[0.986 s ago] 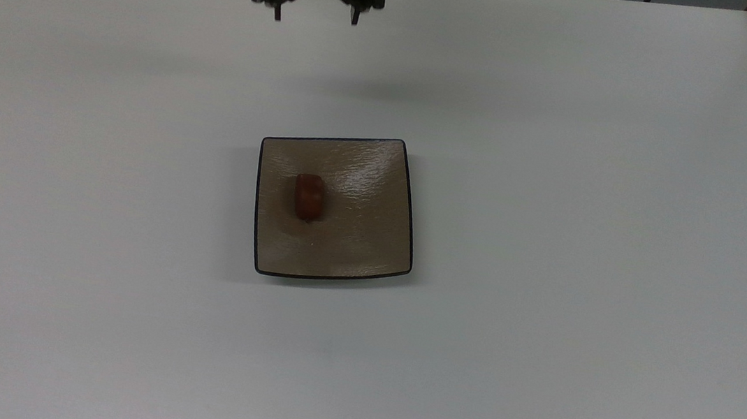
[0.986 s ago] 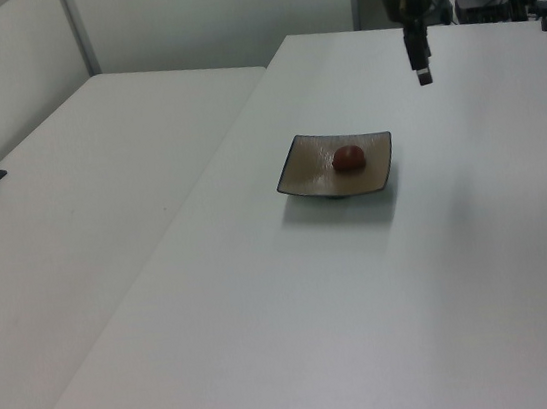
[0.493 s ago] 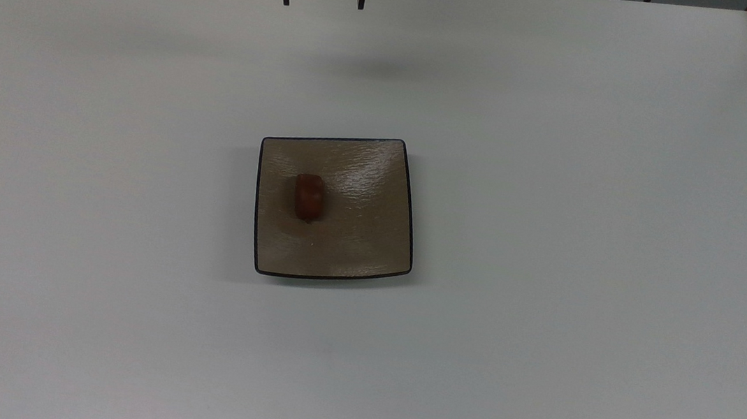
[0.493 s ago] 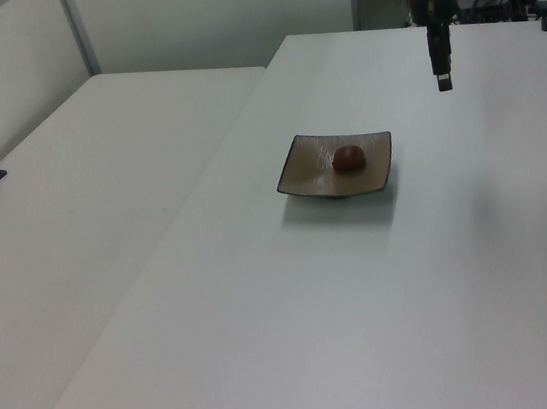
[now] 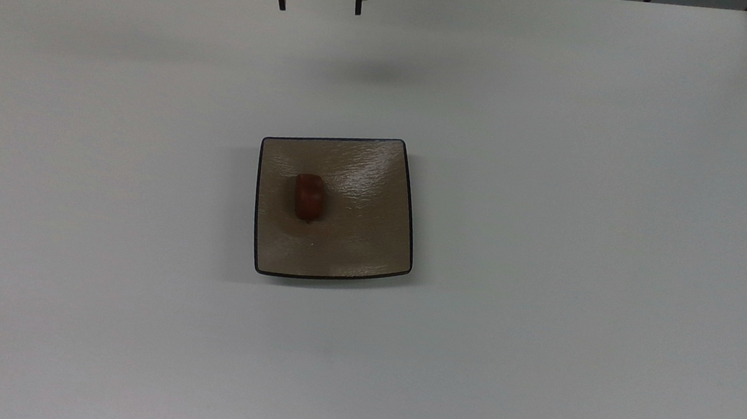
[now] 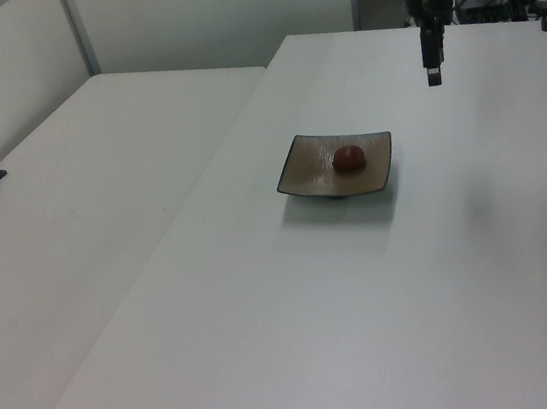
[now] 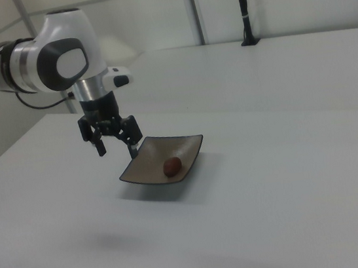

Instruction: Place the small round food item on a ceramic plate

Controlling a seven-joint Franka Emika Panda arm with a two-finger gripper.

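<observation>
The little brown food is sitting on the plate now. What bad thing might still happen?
Not much, it seems, but two things:
1. The small round food item lies loose on the glossy ceramic plate; being rounded, it might roll if the plate gets bumped.
2. The pincer hangs open and empty above the table, away from the plate. If the arm swung low back over the plate, a finger could knock its rim.

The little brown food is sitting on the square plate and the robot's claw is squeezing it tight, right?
Not quite. The little brown food does sit on the square plate, but the claw is not squeezing it. The top view shows the claw open, empty and well away from the plate, up near the table's far edge.
</observation>
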